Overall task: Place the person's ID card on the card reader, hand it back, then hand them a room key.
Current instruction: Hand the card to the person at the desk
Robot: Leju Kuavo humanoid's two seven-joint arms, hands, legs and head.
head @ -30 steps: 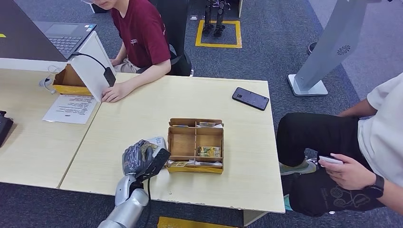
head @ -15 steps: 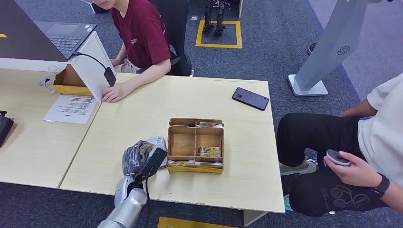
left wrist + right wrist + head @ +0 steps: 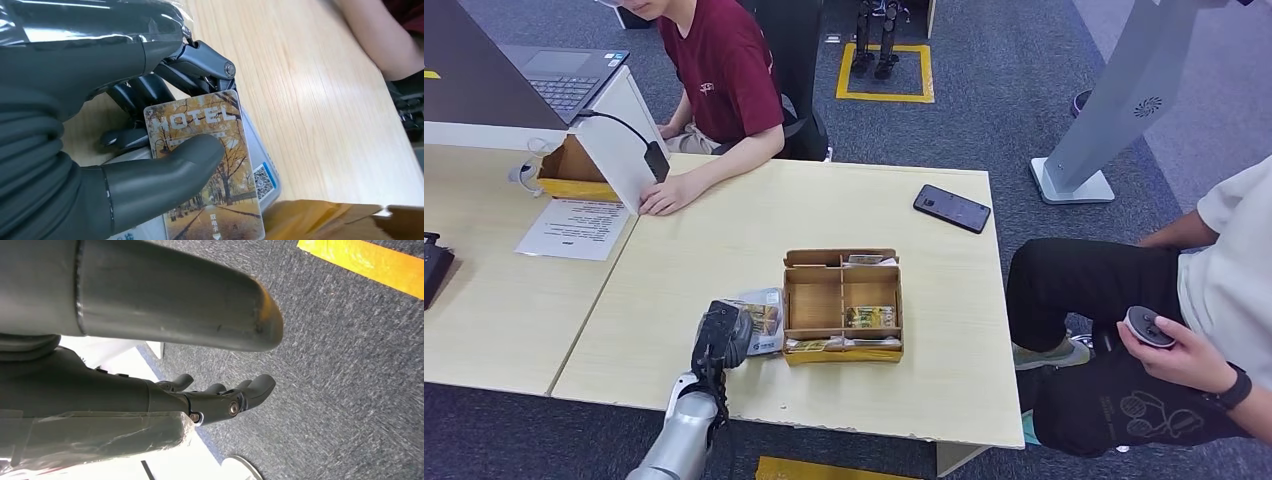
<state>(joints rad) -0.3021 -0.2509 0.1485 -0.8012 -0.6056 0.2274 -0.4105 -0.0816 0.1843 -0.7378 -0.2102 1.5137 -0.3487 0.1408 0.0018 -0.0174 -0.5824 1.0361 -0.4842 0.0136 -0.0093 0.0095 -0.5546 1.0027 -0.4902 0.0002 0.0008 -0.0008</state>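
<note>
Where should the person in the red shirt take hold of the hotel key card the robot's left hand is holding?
Probably the free end of the hotel key card, the end nearest the wooden organizer box. The left hand pinches the card near its HOTEL end, thumb across the face and fingers behind, so the other end sticks out bare. Pinch its two flat faces there, coming from the box side.

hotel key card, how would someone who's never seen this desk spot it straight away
Start at the light wooden table and find the open brown cardboard box near its front edge. Just left of that box, the robot's left hand pinches the hotel key card over a grey card reader. It shows autumn trees under the word HOTEL.
</note>
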